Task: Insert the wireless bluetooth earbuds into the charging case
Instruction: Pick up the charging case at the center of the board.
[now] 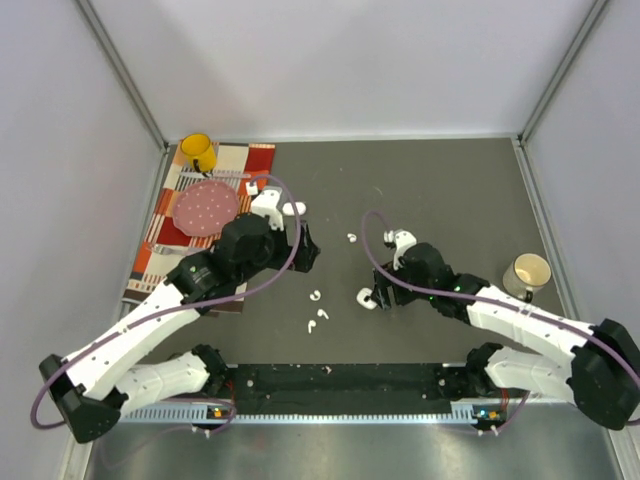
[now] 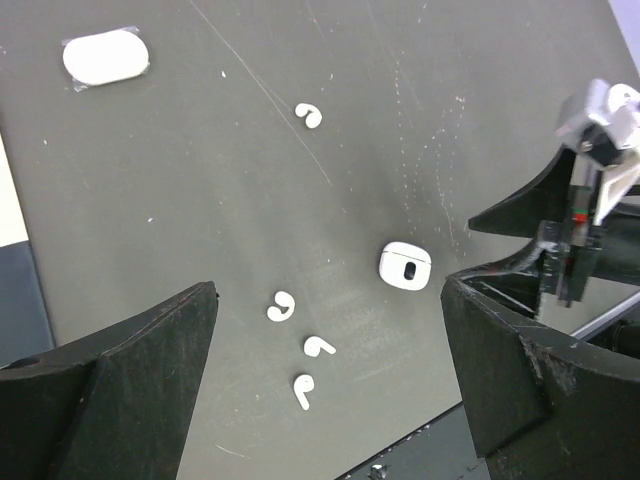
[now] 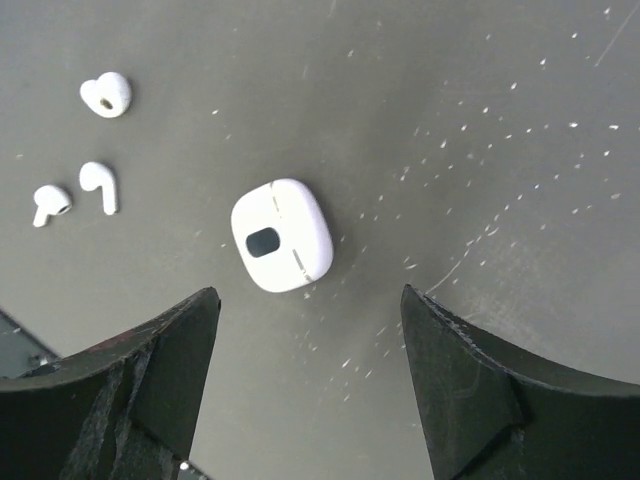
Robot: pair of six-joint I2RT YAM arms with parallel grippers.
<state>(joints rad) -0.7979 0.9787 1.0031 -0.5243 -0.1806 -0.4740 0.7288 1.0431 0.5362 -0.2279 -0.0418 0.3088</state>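
- Currently, both arms reach over the dark table (image 1: 450, 190); neither holds anything.
- Left gripper (image 1: 303, 248): fingers spread wide, nothing between them, hovering clear of the surface. The left wrist view shows the same: left gripper (image 2: 328, 290) with three loose earbuds on the table below, seen between the black fingers (image 2: 120, 390).
- Right gripper (image 1: 380, 297): jaws apart and gripping nothing. In its own view the right gripper (image 3: 308, 295) sits just short of the charging case (image 3: 282, 234), with no contact visible.
- Charging case (image 1: 367, 298): small, white, rounded square with a dark oval mark on top, lying flat just beside the right fingertips. It also shows in the left wrist view (image 2: 405, 265).
- Earbuds (image 1: 322, 313): three lie loose in a cluster on the table, left of the charging case, on the bases' side of the left gripper. None is in the case. The cluster shows in both wrist views (image 2: 319, 347) (image 3: 98, 185).
- Lone earbud (image 1: 352, 238): on its own between the two arms, apart from the cluster (image 2: 309, 114).
- Oval case (image 1: 293, 208): white, lying beyond the left gripper (image 2: 105, 57).
- Far left: striped cloth (image 1: 160, 250) with a pink plate (image 1: 207, 205) and a yellow mug (image 1: 198, 152).
- Far right: beige cup (image 1: 528, 272).
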